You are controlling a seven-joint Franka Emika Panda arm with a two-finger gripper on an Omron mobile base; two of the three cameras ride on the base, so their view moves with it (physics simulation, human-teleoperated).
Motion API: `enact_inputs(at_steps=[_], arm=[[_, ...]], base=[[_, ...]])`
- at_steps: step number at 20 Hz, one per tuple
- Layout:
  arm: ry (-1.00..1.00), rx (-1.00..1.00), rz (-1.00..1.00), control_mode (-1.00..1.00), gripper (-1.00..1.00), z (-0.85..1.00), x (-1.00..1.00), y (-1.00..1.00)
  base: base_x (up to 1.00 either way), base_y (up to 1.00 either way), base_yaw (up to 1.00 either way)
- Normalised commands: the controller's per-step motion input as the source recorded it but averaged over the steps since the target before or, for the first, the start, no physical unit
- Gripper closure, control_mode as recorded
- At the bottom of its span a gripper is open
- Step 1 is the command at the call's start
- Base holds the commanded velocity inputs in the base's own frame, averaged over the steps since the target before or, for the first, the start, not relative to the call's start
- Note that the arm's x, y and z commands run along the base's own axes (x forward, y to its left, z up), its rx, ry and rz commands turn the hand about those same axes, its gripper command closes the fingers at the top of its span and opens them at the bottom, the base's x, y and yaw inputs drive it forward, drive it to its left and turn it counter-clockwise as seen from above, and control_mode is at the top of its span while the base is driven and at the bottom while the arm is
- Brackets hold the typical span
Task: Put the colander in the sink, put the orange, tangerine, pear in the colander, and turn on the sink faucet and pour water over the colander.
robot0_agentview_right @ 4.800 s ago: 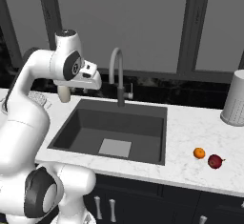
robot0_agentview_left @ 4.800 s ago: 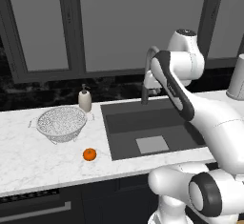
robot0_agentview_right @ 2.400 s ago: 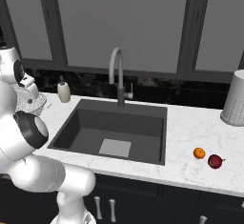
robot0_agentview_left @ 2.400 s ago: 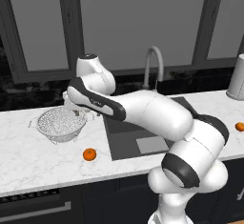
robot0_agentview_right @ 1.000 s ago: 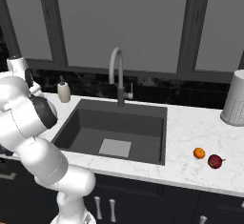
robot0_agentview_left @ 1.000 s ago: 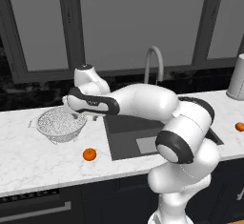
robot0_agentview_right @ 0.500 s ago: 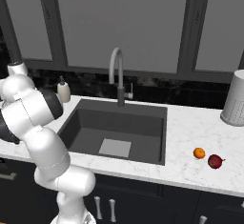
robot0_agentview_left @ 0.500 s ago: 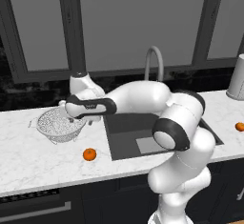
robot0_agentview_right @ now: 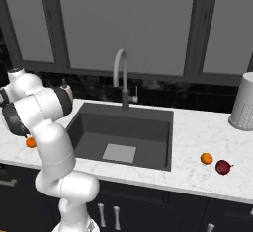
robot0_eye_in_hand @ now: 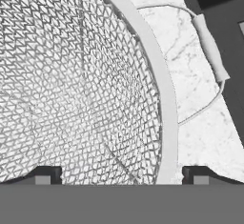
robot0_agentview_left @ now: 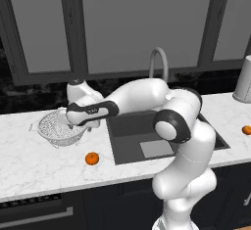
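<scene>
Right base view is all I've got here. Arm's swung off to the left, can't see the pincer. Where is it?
Observer: Over the colander on the counter left of the sink; the hand view shows the rim running between the two fingertips.
Operator: Open or shut?
Observer: Open. One fingertip is over the mesh, the other outside the rim on the side of the wire handle.
Operator: Anything in the colander yet?
Observer: No fruit in the part of the mesh I can see.
Operator: That orange thing behind the arm?
Observer: An orange fruit on the counter in front of the colander, apart from it.
</scene>
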Motion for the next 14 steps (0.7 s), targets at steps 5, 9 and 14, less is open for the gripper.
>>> enact_inputs(at_steps=[5, 9, 14], arm=[[0.01, -0.01, 0.00, -1.00, -1.00, -0.38, 0.00, 0.00], [0.01, 0.00, 0.00, -1.00, -1.00, -0.39, 0.00, 0.00], [0.01, 0.00, 0.00, -1.00, 1.00, -0.16, -0.02, 0.00]], base=[[0.00, 0.00, 0.00], [0.00, 0.00, 0.00], [0.00, 0.00, 0.00]])
